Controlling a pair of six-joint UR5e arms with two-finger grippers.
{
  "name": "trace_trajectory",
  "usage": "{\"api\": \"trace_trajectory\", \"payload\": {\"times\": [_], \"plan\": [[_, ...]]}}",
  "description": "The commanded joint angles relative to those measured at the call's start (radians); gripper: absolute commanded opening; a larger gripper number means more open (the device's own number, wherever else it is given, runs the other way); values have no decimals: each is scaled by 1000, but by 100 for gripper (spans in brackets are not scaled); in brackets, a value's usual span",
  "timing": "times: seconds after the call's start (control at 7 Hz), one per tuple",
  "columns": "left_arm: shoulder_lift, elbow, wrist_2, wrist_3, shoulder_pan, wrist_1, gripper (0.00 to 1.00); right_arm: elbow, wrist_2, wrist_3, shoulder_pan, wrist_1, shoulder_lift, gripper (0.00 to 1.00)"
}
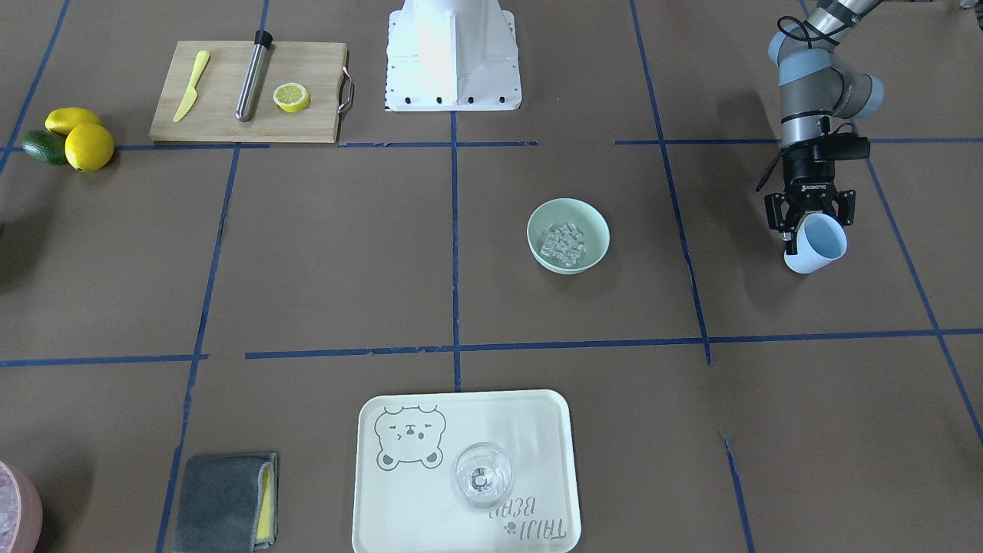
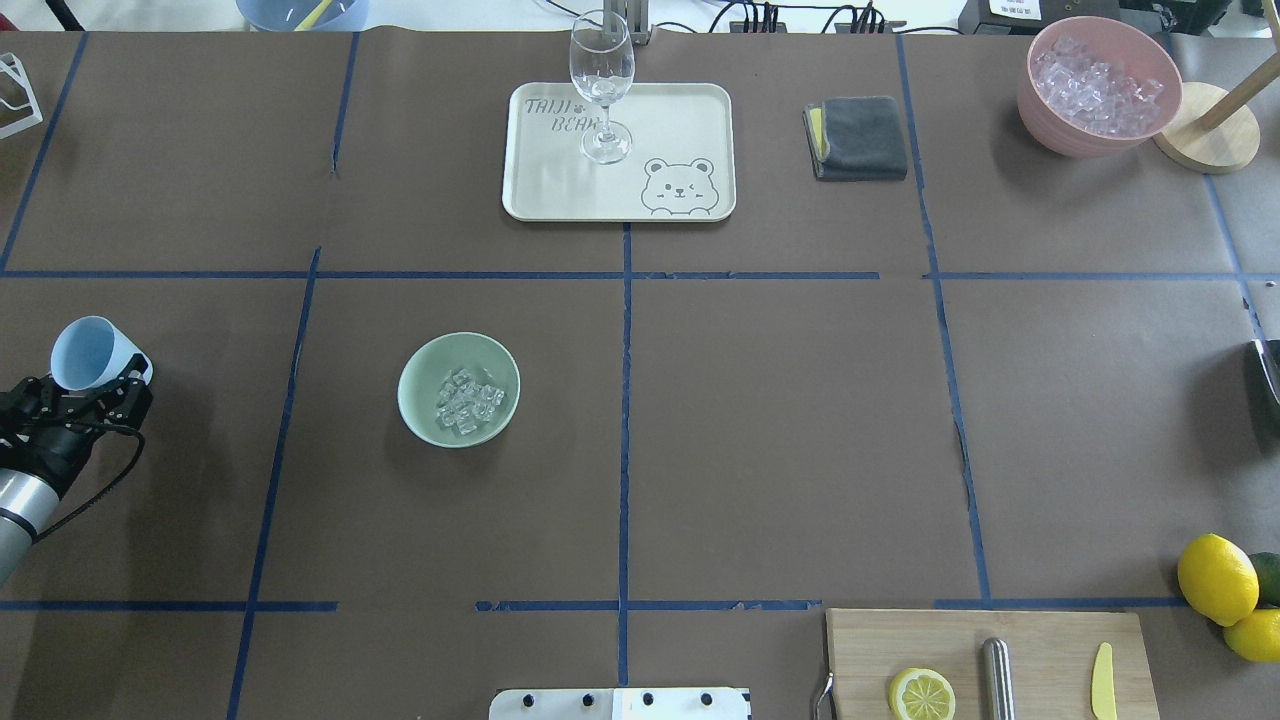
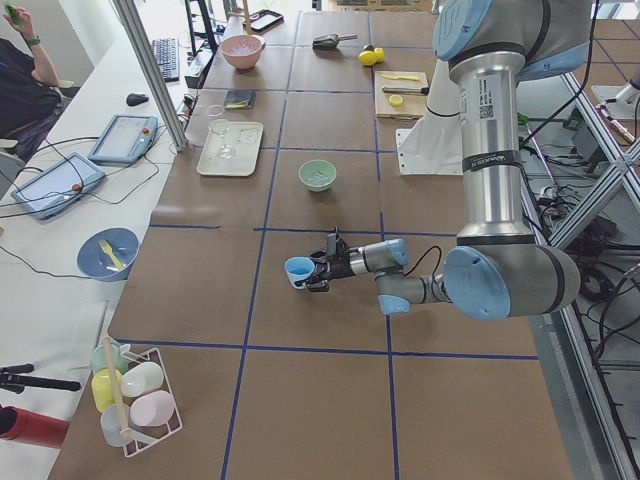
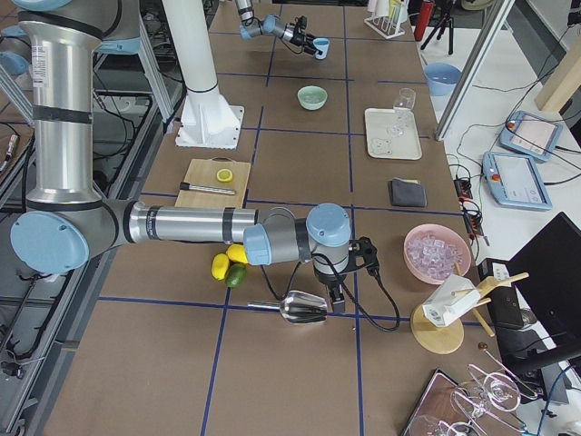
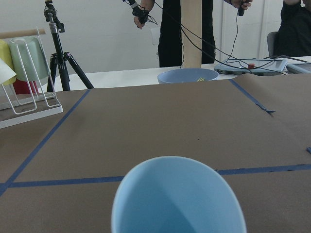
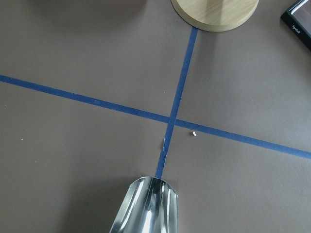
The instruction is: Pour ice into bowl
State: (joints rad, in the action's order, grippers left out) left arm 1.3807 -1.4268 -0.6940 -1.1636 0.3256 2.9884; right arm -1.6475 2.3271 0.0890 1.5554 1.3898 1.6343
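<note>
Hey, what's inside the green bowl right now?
A small pile of clear ice cubes sits in the bowl, around its middle. Bare green wall shows around the pile; the bottom under it is covered.

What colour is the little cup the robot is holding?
Light blue, the cup in the left hand; clearest in the front-facing view.

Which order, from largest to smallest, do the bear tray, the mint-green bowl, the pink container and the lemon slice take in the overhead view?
1. bear tray
2. pink container
3. mint-green bowl
4. lemon slice
No two look alike. The two largest stand farthest from the camera.
</note>
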Motion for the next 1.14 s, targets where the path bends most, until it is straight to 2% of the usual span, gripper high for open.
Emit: {"api": "trace_trajectory", "payload": {"times": [0.0, 0.14, 0.29, 0.43, 0.71, 1.0], "plan": [[0, -3, -21, 1, 0, 3, 51, 0, 0, 0, 0, 1, -1, 100], [-3, -1, -19, 5, 4, 16, 100, 0, 0, 0, 0, 1, -1, 100], [-20, -9, -24, 13, 6, 49, 100, -2, 0, -2, 2, 1, -1, 100], [-44, -20, -92, 47, 16, 84, 100, -2, 0, -2, 2, 0, -2, 100], [-66, -55, -189, 216, 142, 179, 100, -2, 0, -3, 2, 1, -2, 100], [-66, -133, -358, 359, 295, 184, 100, -2, 0, -3, 2, 1, -4, 100]]}}
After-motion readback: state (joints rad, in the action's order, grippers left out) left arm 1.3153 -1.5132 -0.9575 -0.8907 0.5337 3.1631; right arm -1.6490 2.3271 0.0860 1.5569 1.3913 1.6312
